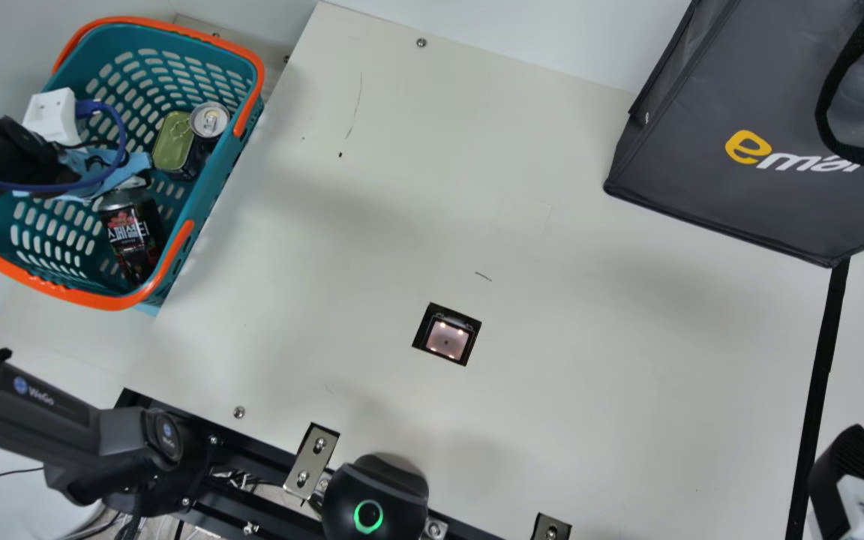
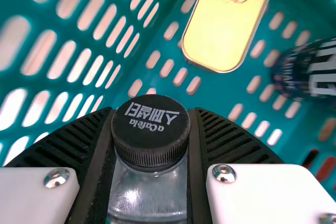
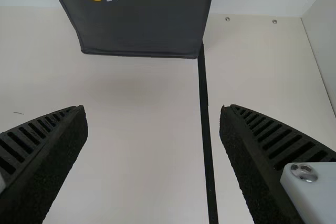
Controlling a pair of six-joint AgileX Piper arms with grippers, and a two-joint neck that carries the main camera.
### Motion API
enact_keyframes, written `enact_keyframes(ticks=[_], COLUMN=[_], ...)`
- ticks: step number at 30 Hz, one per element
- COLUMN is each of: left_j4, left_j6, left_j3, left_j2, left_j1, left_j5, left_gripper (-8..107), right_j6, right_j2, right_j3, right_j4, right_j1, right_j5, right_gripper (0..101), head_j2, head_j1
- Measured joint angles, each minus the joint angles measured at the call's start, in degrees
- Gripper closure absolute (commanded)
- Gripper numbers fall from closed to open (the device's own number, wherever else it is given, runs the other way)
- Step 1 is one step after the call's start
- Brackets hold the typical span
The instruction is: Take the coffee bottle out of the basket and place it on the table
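The left tool (image 2: 151, 113) is closed on the coffee bottle (image 1: 132, 236), one ribbed finger against each side, just under and around its black cap (image 2: 150, 124). The fingers stand apart by only the bottle's own width, and the bottle seems to sit squarely between them.

The bottle is inside the basket (image 1: 216, 191), in its near part and close to the right wall; whether its base touches the floor of the basket I cannot tell. Just beyond it, farther in, are a flat gold tin (image 1: 175, 142) and, beside that, a dark can (image 1: 208, 120). The basket is at the left of the table (image 1: 372, 225). At the far right is a dark grey bag (image 1: 739, 150), and a strip of black tape (image 1: 822, 360) runs from it toward the near side. The right tool (image 3: 153, 114) is wide open at the near right, with nothing between its fingers.

Reaching in and gripping look done, I judge; lifting the bottle out, carrying it over the wall, setting it down and letting go are left. The next move probably calls for a straight, high lift. The nearby right wall could catch the bottle's base, and a swing could knock the tin or the can.
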Motion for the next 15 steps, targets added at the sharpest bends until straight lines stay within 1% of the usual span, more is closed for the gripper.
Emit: enact_keyframes(ticks=[8,15], left_j4=[-0.57,-0.79], left_j6=[1.85,1.68], left_j3=[-0.48,-2.02], left_j2=[-5.73,-9.69], left_j1=[0.76,0.63], left_j5=[4.90,8.77], left_gripper=[89,89], right_j6=[0.00,0.00], right_j2=[0.00,0.00], right_j3=[0.00,0.00], right_j4=[0.00,0.00], right_j1=[0.00,0.00], right_j5=[0.00,0.00], right_gripper=[10,10], head_j2=[0.00,0.00], head_j1=[0.00,0.00])
